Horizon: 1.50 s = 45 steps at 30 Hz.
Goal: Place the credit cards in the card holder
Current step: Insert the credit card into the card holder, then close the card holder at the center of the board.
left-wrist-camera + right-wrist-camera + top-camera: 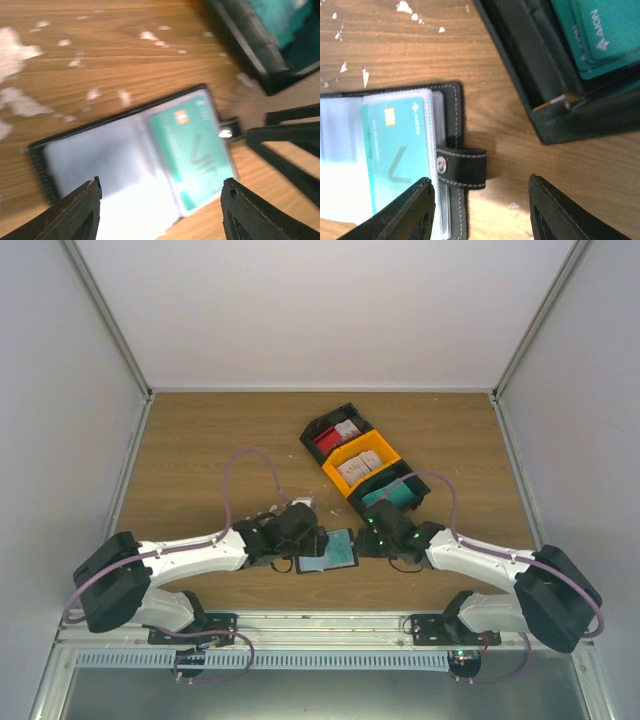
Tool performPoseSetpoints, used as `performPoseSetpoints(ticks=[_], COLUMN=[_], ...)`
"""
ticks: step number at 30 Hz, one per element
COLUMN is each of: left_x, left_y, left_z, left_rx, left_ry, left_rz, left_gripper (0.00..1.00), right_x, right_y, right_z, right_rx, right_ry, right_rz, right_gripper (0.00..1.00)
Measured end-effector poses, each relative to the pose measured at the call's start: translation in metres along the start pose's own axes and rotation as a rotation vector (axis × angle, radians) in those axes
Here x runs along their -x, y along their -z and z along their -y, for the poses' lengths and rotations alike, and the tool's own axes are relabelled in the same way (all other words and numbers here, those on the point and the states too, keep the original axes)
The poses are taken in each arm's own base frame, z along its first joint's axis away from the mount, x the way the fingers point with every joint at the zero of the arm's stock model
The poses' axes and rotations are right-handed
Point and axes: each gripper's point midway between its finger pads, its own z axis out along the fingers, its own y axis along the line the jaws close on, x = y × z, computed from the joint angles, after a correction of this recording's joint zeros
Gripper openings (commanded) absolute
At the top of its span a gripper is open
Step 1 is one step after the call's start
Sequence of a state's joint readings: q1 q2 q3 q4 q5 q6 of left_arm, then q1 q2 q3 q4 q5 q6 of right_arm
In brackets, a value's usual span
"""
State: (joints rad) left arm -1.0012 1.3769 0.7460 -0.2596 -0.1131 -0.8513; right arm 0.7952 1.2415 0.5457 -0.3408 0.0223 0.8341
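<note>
The black card holder [327, 551] lies open on the table between both arms, a teal credit card [191, 145] in its clear right sleeve, also in the right wrist view [395, 150]. Its snap strap [462, 167] sticks out to the right. My left gripper [160, 210] is open and empty just above the holder's near edge. My right gripper [480, 210] is open and empty above the strap. More teal cards [600, 35] lie in a black bin [392, 492]; whitish cards sit in the yellow bin [360, 462], red-and-white ones in the far black bin [335, 432].
The three bins stand in a diagonal row behind the right gripper. Small white crumbs [20, 100] are scattered on the wood left of and behind the holder. Grey walls close in the table's left, right and far sides.
</note>
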Motion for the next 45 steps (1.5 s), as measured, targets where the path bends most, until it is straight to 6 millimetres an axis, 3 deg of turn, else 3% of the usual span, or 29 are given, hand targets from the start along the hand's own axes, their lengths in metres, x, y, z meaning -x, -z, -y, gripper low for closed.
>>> performPoseSetpoints(ticks=[6, 14, 25, 33, 40, 45], left_x=[-0.015, -0.043, -0.047, -0.042, -0.032, -0.026], left_y=[0.002, -0.004, -0.013, -0.025, -0.044, -0.052], left_z=[-0.057, -0.084, -0.07, -0.053, -0.028, -0.018], left_rx=[0.114, 0.14, 0.052, -0.022, -0.119, -0.175], left_ry=[0.091, 0.146, 0.161, 0.14, 0.12, 0.122], left_rz=[-0.033, -0.123, -0.16, -0.166, -0.164, -0.147], left_gripper=[0.55, 0.44, 0.35, 0.34, 0.3, 0.28], right_x=[0.007, 0.0, 0.011, 0.036, 0.031, 0.024], right_y=[-0.013, -0.023, -0.007, 0.021, 0.031, 0.021], right_z=[0.0, -0.011, -0.022, -0.05, -0.072, -0.082], right_rx=[0.045, 0.121, 0.166, 0.263, 0.387, 0.446], right_ry=[0.038, 0.069, 0.081, 0.103, 0.132, 0.14], right_rz=[-0.03, -0.086, -0.046, 0.034, 0.004, -0.05], right_gripper=[0.4, 0.19, 0.01, 0.01, 0.0, 0.01])
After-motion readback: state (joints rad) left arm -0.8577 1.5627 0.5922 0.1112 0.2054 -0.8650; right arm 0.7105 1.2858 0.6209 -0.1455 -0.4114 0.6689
